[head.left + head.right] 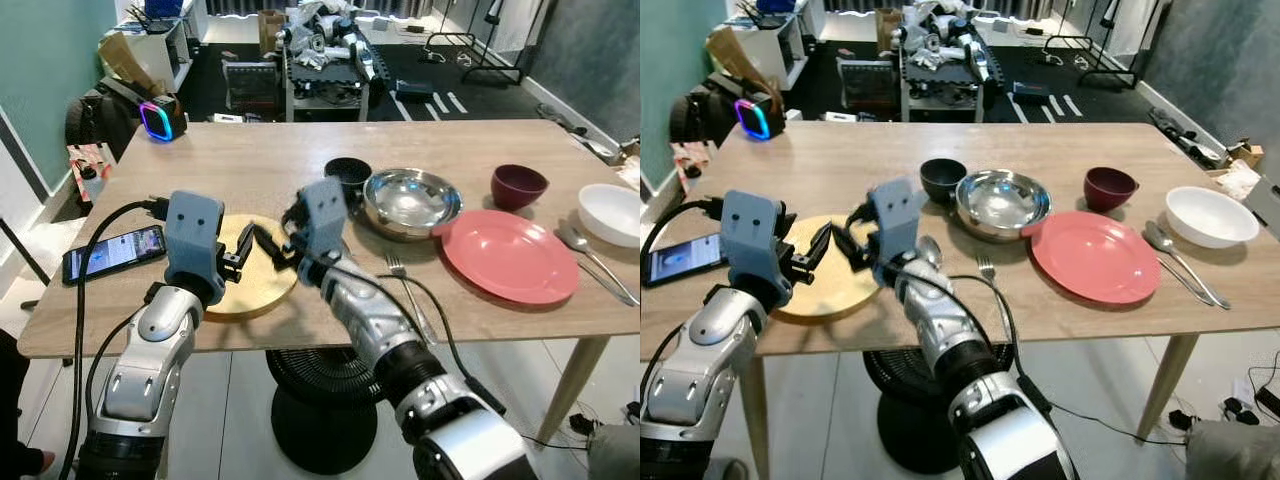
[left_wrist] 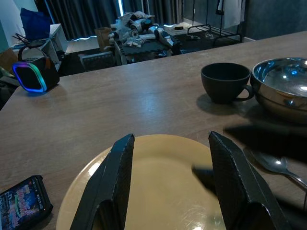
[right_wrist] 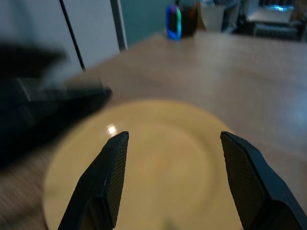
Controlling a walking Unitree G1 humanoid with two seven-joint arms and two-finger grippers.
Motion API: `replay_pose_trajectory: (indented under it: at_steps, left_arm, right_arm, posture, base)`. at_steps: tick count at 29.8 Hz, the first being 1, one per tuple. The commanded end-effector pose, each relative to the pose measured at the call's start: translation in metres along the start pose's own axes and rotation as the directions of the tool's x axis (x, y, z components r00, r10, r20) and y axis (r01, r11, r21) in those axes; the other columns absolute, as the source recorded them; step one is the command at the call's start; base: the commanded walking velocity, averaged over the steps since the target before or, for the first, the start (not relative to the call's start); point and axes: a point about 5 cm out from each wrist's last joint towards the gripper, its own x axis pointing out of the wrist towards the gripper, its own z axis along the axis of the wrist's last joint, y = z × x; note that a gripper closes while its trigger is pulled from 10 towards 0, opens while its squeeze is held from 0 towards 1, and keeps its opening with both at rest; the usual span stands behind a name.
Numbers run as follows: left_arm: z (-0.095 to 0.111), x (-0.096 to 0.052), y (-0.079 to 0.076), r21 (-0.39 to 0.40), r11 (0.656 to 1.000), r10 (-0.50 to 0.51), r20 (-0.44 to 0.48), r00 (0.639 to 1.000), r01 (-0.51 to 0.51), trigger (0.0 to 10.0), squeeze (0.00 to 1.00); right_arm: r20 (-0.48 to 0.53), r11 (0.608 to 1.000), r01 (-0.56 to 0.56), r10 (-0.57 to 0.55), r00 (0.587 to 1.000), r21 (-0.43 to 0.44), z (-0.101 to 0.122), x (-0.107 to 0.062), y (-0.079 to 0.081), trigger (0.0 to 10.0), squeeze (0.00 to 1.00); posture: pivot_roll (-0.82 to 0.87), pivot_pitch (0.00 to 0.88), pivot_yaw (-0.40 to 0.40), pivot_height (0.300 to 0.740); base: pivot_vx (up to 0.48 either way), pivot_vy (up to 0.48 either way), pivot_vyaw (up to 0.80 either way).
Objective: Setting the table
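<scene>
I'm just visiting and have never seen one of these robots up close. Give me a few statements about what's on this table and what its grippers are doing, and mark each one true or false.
1. Both grippers hover over the yellow plate with fingers spread. True: the left gripper and the right gripper are both open above it.
2. The pink plate has a bowl sitting on it. False: nothing lies on it; the maroon bowl stands beside it on the table.
3. A phone lies on the robot's left, screen lit. True.
4. The fork lies inside the steel bowl. False: it lies on the table in front of that bowl.
5. The black cup is held by the left gripper. False: it stands on the table beside the steel bowl.
</scene>
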Motion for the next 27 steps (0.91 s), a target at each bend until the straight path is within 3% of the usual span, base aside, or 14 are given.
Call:
replay_pose_trajectory:
  at_steps: [1,7,9,13,16,17,21,22,25,27]
  left_arm:
    - [-0.003,0.002,-0.002,-0.003,1.0,0.002,-0.023,1.0,-0.002,10.0,0.0]
    - [-0.008,0.002,0.005,-0.026,0.999,0.031,-0.062,0.998,-0.033,10.0,0.0]
    - [-0.014,0.001,0.01,-0.033,0.998,0.05,-0.106,0.993,-0.054,10.0,0.0]
    - [-0.02,0.001,0.013,-0.029,0.997,0.061,-0.143,0.988,-0.065,10.0,0.0]
    - [-0.037,0.001,0.032,-0.038,0.99,0.125,-0.251,0.96,-0.138,10.0,0.0]
    - [-0.037,0.001,0.032,-0.038,0.99,0.125,-0.251,0.96,-0.138,10.0,0.0]
    - [-0.049,0.002,0.042,-0.025,0.993,0.102,-0.339,0.935,-0.117,10.0,0.0]
    - [-0.049,0.002,0.042,-0.025,0.993,0.102,-0.339,0.935,-0.117,10.0,0.0]
    - [-0.056,0.009,0.045,-0.01,0.998,0.059,-0.388,0.92,-0.069,10.0,0.0]
    - [-0.057,0.011,0.045,-0.008,0.998,0.05,-0.392,0.919,-0.058,10.0,0.0]
  right_arm:
    - [-0.046,0.996,-0.053,0.057,0.997,0.067,-0.018,0.003,0.044,10.0,0.0]
    - [-0.121,1.0,0.002,0.0,0.993,0.016,-0.034,0.0,0.05,10.0,0.0]
    - [-0.157,0.998,0.039,-0.045,0.987,-0.041,-0.04,-0.003,0.046,10.0,0.0]
    - [-0.155,0.996,0.079,-0.084,0.984,-0.037,-0.04,-0.004,0.04,10.0,0.0]
    - [-0.051,0.971,0.232,-0.23,0.972,0.05,-0.024,-0.008,-0.002,10.0,0.0]
    - [-0.051,0.971,0.232,-0.23,0.972,0.05,-0.024,-0.008,-0.002,10.0,0.0]
    - [0.102,0.943,0.302,-0.316,0.943,0.138,0.002,-0.021,-0.043,10.0,0.0]
    - [0.102,0.943,0.302,-0.316,0.943,0.138,0.002,-0.021,-0.043,10.0,0.0]
    - [0.163,0.915,0.368,-0.394,0.905,0.167,0.013,-0.038,-0.074,10.0,0.0]
    - [0.166,0.909,0.384,-0.409,0.897,0.163,0.013,-0.042,-0.079,10.0,0.0]
  posture:
    - [0.12,0.005,0.068,0.74]
    - [0.12,0.011,0.07,0.74]
    - [0.12,0.016,0.069,0.74]
    - [0.12,0.017,0.069,0.74]
    - [0.12,0.02,0.07,0.74]
    - [0.12,0.02,0.07,0.74]
    - [0.1,0.024,0.076,0.74]
    - [0.1,0.024,0.076,0.74]
    - [0.09,0.029,0.081,0.74]
    - [0.09,0.03,0.082,0.74]
  base:
    - [0.0,0.0,0.0]
    - [0.0,0.0,0.0]
    - [0.0,0.0,0.0]
    - [0.0,0.0,0.0]
    - [0.0,0.0,0.0]
    - [0.0,0.0,0.0]
    - [0.0,0.0,0.0]
    - [0.0,0.0,0.0]
    - [0.0,0.0,0.0]
    - [0.0,0.0,0.0]
